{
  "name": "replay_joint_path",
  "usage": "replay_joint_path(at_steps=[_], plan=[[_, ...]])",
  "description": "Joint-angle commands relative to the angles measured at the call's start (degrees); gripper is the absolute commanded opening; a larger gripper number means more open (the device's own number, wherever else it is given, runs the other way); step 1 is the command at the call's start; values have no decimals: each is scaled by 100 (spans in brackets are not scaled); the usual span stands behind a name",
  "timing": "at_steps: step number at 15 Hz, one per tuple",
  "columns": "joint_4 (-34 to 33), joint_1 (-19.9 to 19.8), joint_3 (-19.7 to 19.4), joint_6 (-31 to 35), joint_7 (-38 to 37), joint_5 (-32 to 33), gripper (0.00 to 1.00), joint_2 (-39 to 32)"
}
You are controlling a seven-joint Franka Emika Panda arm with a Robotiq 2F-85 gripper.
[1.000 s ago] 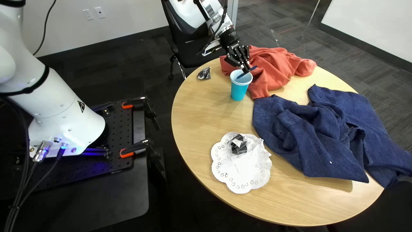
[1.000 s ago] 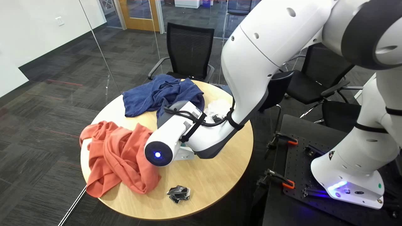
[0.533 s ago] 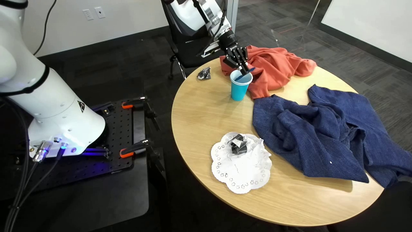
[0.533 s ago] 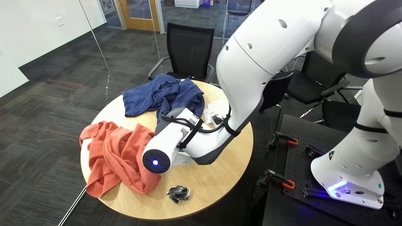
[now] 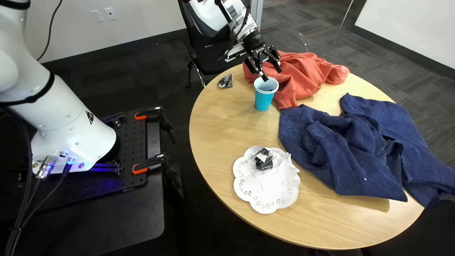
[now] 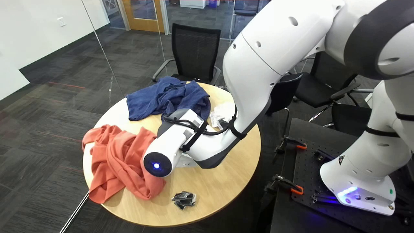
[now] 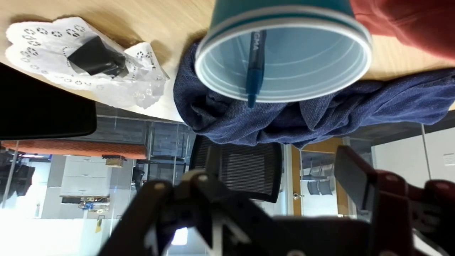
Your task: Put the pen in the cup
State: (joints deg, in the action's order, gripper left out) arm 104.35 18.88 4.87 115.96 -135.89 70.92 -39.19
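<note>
Pen [image 7: 256,65] leans inside the light-blue cup [image 7: 312,62], below and apart from the tool [image 5: 272,73], which is spread wide.

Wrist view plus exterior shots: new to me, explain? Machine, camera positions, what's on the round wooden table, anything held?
A white robot arm with a black two-fingered tool. Two cameras outside give the exterior shots; one beside the tool, the upside-down wrist view. The table bears a rumpled orange-red cloth, a rumpled dark-blue cloth, a white lacy doily under a crumpled black scrap, a second scrap, and a blue tapered cup. The open tool holds nothing; a slim blue pen leans inside the cup.
</note>
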Motion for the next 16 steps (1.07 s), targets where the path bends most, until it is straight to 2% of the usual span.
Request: replay_joint_path(at_steps=[1,10,11,12,16], plan=[[342,-21,24,-251,-402,92,100,471],[635,-90,156,-346,-527,85,100,1066],[657,-134,181,-256,-448,47,100,1092],[358,-110,178,-334,-302,29,100,813],[429,-122,184,-332,-302,29,100,872]])
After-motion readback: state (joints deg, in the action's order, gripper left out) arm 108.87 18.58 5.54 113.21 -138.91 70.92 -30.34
